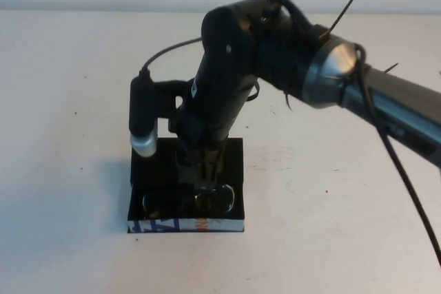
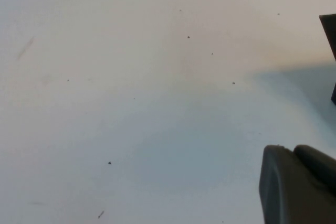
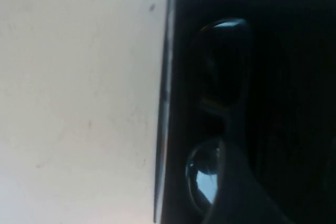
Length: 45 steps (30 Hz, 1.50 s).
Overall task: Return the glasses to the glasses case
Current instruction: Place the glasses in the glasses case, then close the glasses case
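The glasses case (image 1: pixel 231 163) lies open at the middle of the table, its white side band (image 1: pixel 186 225) towards me. The black glasses (image 1: pixel 219 199) lie inside it along the front wall, and their lenses also show in the right wrist view (image 3: pixel 223 61). My right gripper (image 1: pixel 202 182) reaches straight down into the case and is closing on the glasses at the bridge. One finger (image 3: pixel 233 187) crosses the nearer lens. My left gripper (image 2: pixel 294 151) is shut and empty, low over bare table, and is out of the high view.
The right arm (image 1: pixel 386 101) stretches in from the right above the table. Its wrist camera (image 1: pixel 142 125) hangs over the case's left end. A dark edge (image 2: pixel 329 35) shows at the border of the left wrist view. White table (image 1: pixel 69 170) surrounds the case.
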Available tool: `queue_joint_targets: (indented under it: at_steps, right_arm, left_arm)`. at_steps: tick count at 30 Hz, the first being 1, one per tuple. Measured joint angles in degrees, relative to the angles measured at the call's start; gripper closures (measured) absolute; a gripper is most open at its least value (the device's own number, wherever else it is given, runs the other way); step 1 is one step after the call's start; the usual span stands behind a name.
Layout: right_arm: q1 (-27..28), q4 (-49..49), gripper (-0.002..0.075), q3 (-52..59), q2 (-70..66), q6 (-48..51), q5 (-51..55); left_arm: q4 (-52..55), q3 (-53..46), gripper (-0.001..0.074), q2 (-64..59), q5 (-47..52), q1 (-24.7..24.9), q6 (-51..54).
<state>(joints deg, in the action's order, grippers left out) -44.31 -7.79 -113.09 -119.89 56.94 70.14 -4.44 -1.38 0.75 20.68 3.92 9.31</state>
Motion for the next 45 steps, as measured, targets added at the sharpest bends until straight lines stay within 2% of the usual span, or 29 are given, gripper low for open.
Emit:
queue_joint_targets:
  at_steps: [3, 7, 12, 15, 26, 31, 36, 40, 45]
  right_arm:
    - [0.12, 0.02, 0.044, 0.0, 4.04, -6.04, 0.2]
    - [0.12, 0.02, 0.0542, -0.07, 7.72, -11.33, 0.56]
    - [0.12, 0.76, 0.0686, -0.07, 8.8, -13.62, 0.86]
    - [0.12, 1.52, 0.0722, -0.07, 8.92, -13.86, 0.99]
    - [0.12, 1.74, 0.0737, -0.07, 8.92, -15.17, 1.23]
    - [0.12, 1.74, 0.0737, -0.07, 8.92, -15.76, 1.23]
    - [0.23, 1.74, 0.0737, -0.07, 8.92, -19.14, 1.23]
    - [0.89, 1.74, 0.0737, -0.07, 8.8, -24.18, 1.23]
    - [3.12, 1.97, 0.0737, -0.07, 7.24, -30.3, 1.23]
  left_arm:
    - [0.0, 0.0, 0.0736, 0.0, 0.0, 0.0, 0.0]
    - [0.0, 0.0, 0.0736, 0.0, 0.0, 0.0, 0.0]
    - [0.0, 0.0, 0.0736, 0.0, 0.0, 0.0, 0.0]
    - [0.0, 0.0, 0.0736, 0.0, 0.0, 0.0, 0.0]
    - [0.34, -0.1, 0.0736, 0.0, -1.28, -1.13, -0.3]
    - [-13.43, -0.2, 0.0736, 0.0, -11.78, -1.13, -10.53]
    - [-21.43, -0.2, 0.0736, 0.0, -18.56, -1.13, -14.11]
    - [-22.49, 2.54, 0.0736, -2.37, -10.56, -0.65, -14.93]
    - [-22.62, 10.72, 0.0736, -16.34, -0.61, 3.37, -11.52]
